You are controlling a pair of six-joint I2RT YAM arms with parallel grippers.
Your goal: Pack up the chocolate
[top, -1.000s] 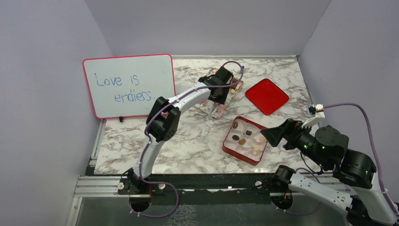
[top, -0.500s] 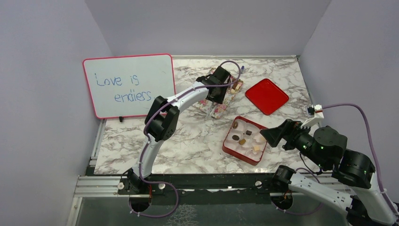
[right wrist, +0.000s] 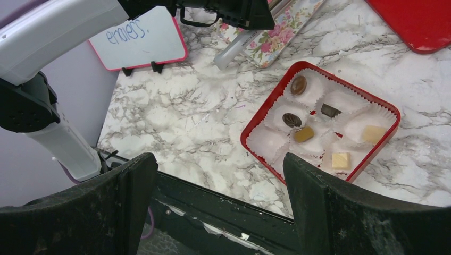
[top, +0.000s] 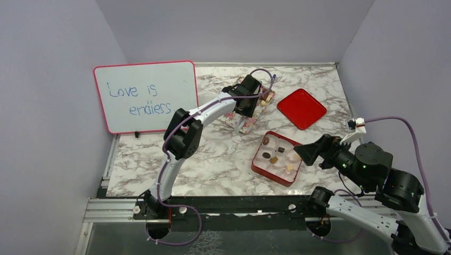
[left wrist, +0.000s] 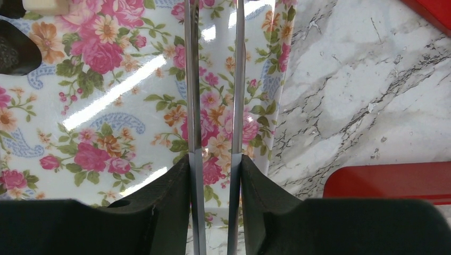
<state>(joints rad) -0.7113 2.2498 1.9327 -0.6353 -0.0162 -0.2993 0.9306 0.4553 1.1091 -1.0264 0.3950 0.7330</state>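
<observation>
Hovering over floral tray (left wrist: 106, 106), left gripper (left wrist: 214, 79) narrowly parted, holding metal tongs — right gripper (right wrist: 218, 207) wide open, empty, near red box (right wrist: 255, 125).

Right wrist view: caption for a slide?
Open right gripper hovers near the red box, six chocolates in its paper cups; left arm works over the floral tray.

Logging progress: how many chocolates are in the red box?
6: round brown piece at the far corner, dark round piece and caramel piece below it, dark block central, two cream squares right. Cups may hide more.
</observation>
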